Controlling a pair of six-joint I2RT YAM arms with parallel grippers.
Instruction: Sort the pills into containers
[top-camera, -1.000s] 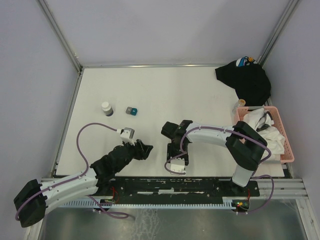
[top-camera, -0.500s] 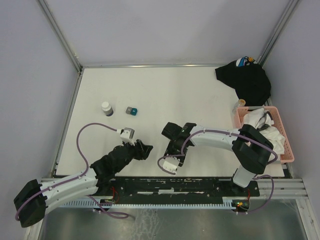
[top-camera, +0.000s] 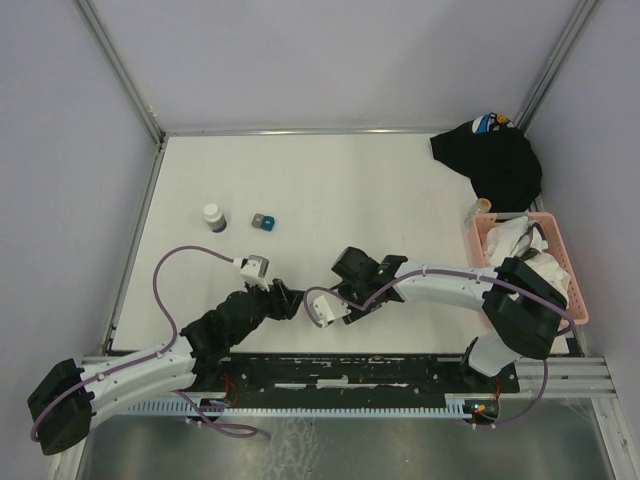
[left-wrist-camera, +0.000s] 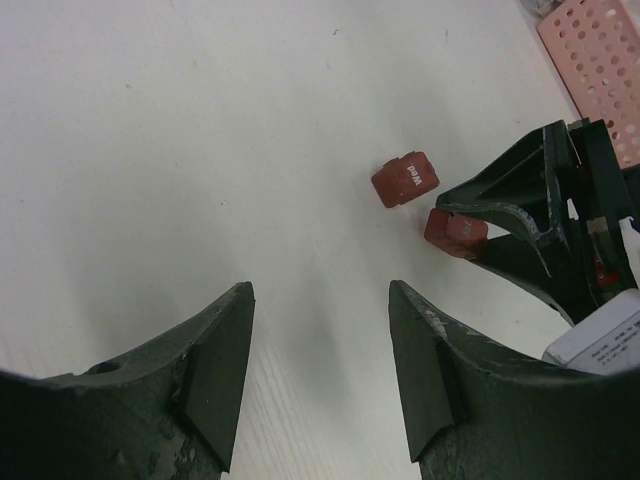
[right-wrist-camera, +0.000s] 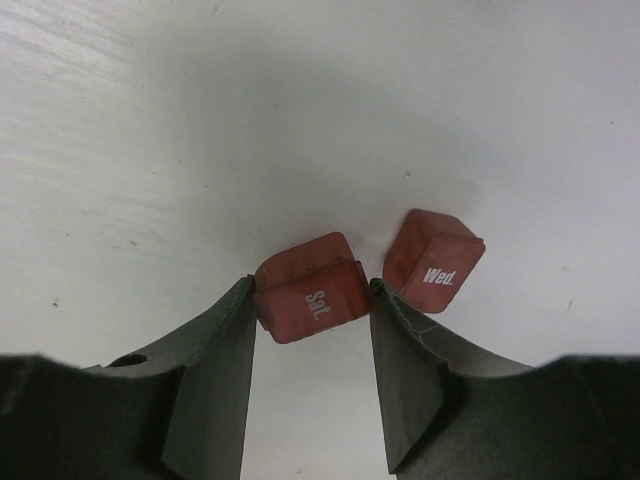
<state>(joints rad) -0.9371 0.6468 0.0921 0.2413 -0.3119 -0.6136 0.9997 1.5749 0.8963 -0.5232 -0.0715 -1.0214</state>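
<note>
A: State of the left claw (left-wrist-camera: 320, 292)?
B: Fingers apart, nothing between them. It hangs over the bare surface (left-wrist-camera: 150, 120), nearer the arm bases than the Sat. box (right-wrist-camera: 310, 302) and to that box's left.
A: Right claw (right-wrist-camera: 312, 284)?
B: Clamped on the Sat. box, one finger against each side face. The box is dark red with white lettering. Cannot tell whether it is lifted off the surface.
A: Neighbours?
B: Wed. box (right-wrist-camera: 432, 258), same red, tilted, just right of the Sat. box in the right wrist view and outside the grip. Touching the Sat. box or just apart: cannot tell.
A: Farther out?
B: Beyond the Sat. box and to its left, grey and teal blocks (top-camera: 263, 221) sit side by side, then a white-capped bottle (top-camera: 213, 217), upright. Well right of the Sat. box is a pink basket (top-camera: 572, 300) holding white material. An amber-topped vial (top-camera: 483, 207) stands at its far-left corner. A black cloth (top-camera: 495, 160) lies beyond that, farthest from the Sat. box.
</note>
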